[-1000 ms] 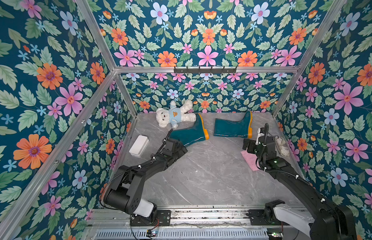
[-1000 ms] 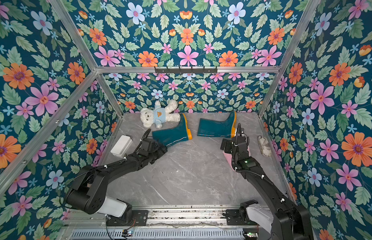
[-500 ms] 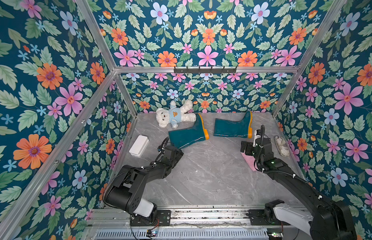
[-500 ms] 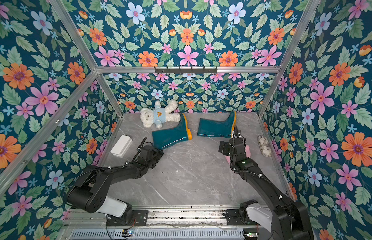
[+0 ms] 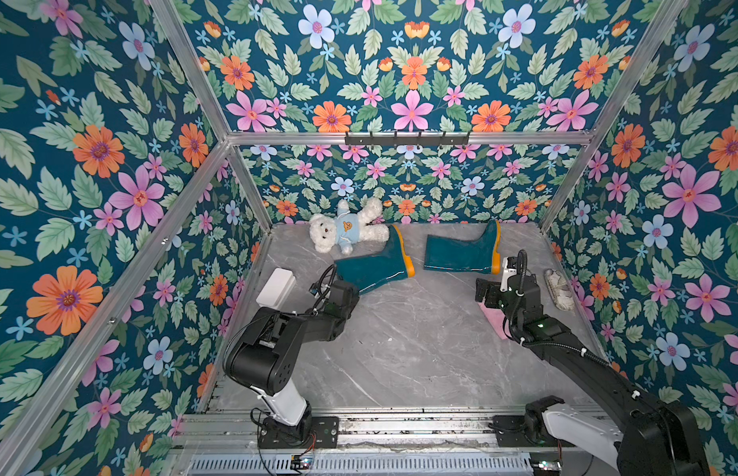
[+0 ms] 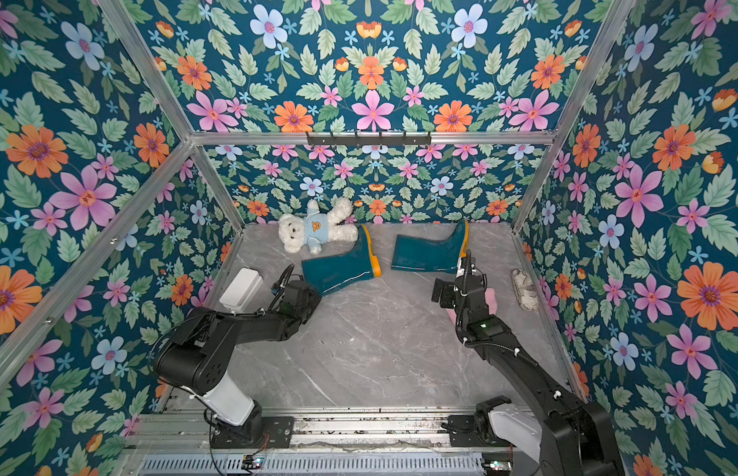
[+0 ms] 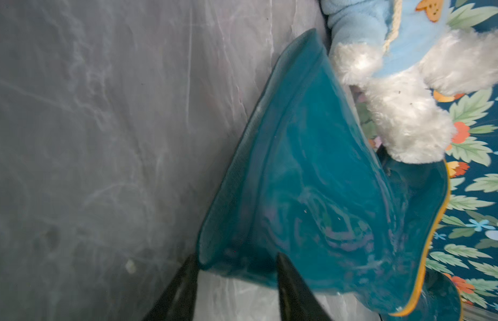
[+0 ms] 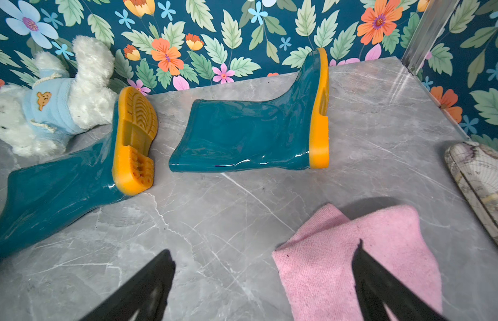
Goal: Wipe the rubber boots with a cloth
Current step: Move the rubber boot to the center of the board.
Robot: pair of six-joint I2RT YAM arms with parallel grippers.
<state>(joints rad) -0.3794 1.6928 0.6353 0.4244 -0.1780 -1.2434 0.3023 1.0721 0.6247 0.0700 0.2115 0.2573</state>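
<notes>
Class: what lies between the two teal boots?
Only bare tabletop separates one boot from the other boot; the right wrist view shows it.

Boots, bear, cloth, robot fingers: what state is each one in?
Boot beside bear: lying on its side.
Other boot: lying on its side.
Teddy bear: lying face up.
Pink cloth: lying folded, ungripped.
Left fingers: straddling the first boot's cuff; grip unclear.
Right fingers: wide open over cloth.

In both top views the right arm (image 5: 586, 362) hides most of the pink cloth (image 5: 494, 323).
</notes>
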